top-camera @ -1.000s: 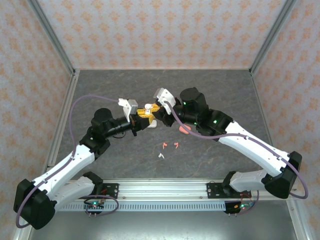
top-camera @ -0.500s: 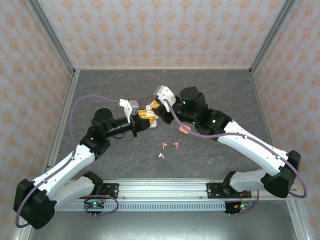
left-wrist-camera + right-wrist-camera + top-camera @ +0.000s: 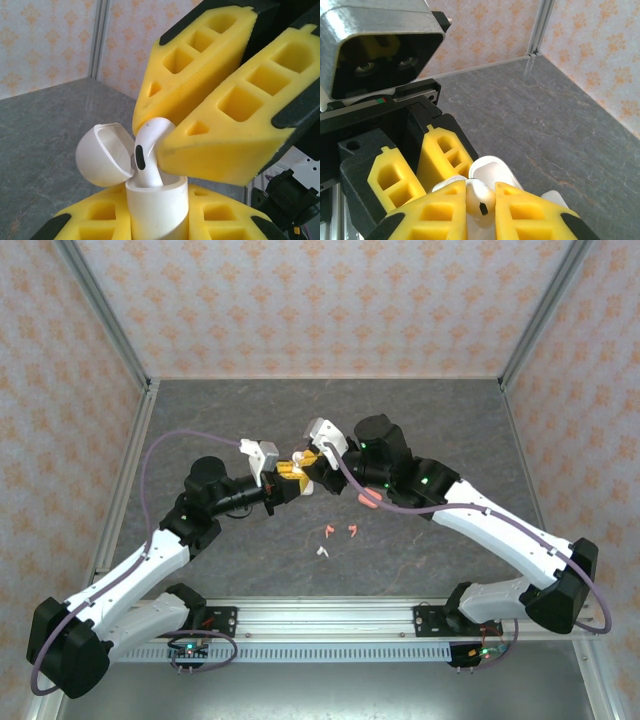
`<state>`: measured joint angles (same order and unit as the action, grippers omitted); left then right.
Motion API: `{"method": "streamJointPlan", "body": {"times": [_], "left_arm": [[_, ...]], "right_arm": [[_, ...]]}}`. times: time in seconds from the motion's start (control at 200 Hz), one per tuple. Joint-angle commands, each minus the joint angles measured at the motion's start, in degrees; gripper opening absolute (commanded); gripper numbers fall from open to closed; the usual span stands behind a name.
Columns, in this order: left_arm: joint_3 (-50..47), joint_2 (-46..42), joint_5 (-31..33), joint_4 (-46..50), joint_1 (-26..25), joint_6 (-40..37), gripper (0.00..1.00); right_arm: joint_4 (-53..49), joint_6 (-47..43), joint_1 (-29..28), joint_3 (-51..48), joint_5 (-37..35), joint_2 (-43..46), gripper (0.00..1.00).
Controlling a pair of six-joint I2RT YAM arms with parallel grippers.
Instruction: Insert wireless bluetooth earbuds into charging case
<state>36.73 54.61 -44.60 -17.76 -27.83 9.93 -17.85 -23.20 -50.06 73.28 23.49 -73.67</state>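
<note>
Glossy white stemmed earbud (image 3: 148, 146), stem-down in open white case (image 3: 157, 210)

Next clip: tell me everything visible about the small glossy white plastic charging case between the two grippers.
The white charging case is a small, smooth, glossy plastic shell with rounded edges. It stands upright, clamped between the yellow pads of the left gripper, above the table. Its domed lid is flipped open to one side, showing its hollow inside. A white stemmed earbud, pinched by the right gripper, sits stem-down in the opening, partly inserted.
</note>
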Motion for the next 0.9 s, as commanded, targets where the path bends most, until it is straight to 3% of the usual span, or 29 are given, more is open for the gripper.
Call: {"method": "streamJointPlan", "body": {"times": [0.0,0.54,0.896], "left_arm": [[2.0,-1.3,0.2,-1.9,-0.5,-1.1,0.0],[1.8,-1.6,0.6,-2.3,-0.5,-1.0,0.0],[0.9,-2.5,1.1,-4.7,-0.6,-1.3,0.0]], "right_arm": [[-4.1,1.3,-0.2,1.9,3.0,-0.5,0.21],[0.7,7.1,2.8,2.7,5.2,4.6,0.62],[-1.0,10.5,5.2,0.3,2.1,9.3,0.73]]}}
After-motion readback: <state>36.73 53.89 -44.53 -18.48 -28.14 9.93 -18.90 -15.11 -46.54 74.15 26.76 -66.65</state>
